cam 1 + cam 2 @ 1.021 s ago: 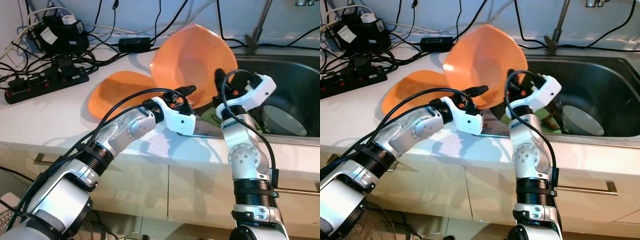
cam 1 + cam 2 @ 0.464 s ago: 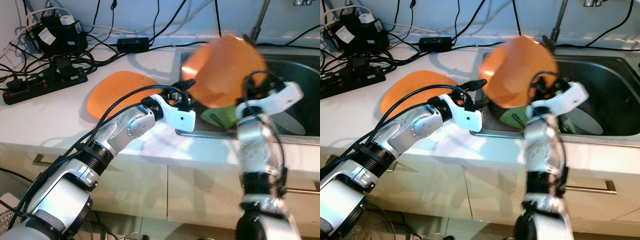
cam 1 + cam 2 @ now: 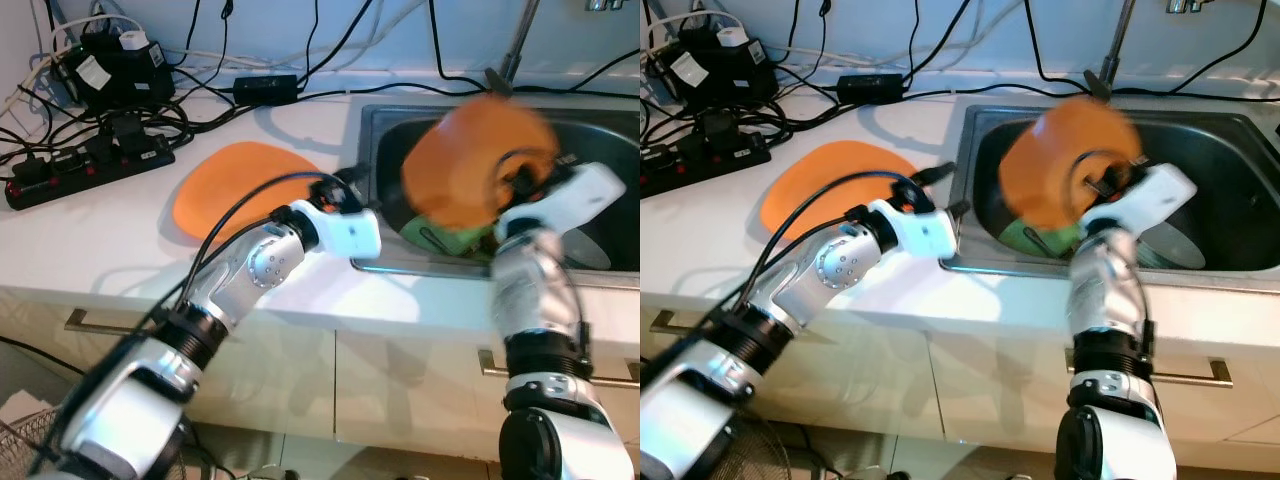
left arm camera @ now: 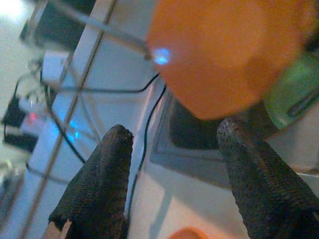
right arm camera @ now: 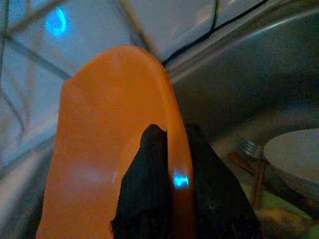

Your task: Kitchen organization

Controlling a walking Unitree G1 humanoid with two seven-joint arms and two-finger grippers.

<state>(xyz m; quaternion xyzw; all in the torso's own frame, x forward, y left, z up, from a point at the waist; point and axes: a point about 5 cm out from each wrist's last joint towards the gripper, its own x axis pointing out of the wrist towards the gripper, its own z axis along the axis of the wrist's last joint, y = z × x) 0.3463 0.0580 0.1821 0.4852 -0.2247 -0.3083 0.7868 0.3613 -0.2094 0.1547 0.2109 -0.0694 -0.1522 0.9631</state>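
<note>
A round orange plastic plate (image 3: 470, 165), blurred in the head views, hangs tilted on edge above the stainless steel sink basin (image 3: 1230, 150), near its left half. The right gripper (image 5: 169, 169) has it by the rim: in the right wrist view the two black fingers (image 5: 144, 189) are pinched together on the plate's edge, one on each face, with the plate rising out beyond the fingertips. Below the plate, inside the basin, lies a green item (image 3: 450, 238), and further right a white bowl (image 3: 1170, 250) rests on the sink floor; what look like utensils (image 5: 246, 149) lie beside it.

The left gripper (image 4: 172, 144) sits low over the white countertop (image 3: 120, 230) at the sink's left rim, its two fingers spread well apart with nothing between them; the lifted plate is ahead of it and apart from it. A second flat orange plate (image 3: 240, 185) lies on the countertop just left of the sink, behind the left arm. At the back left of the counter are a black power strip (image 3: 90, 165), black adapters (image 3: 120, 65) and a tangle of black cables (image 3: 260, 85) running along the wall. The faucet stem (image 3: 1110, 55) rises behind the basin
</note>
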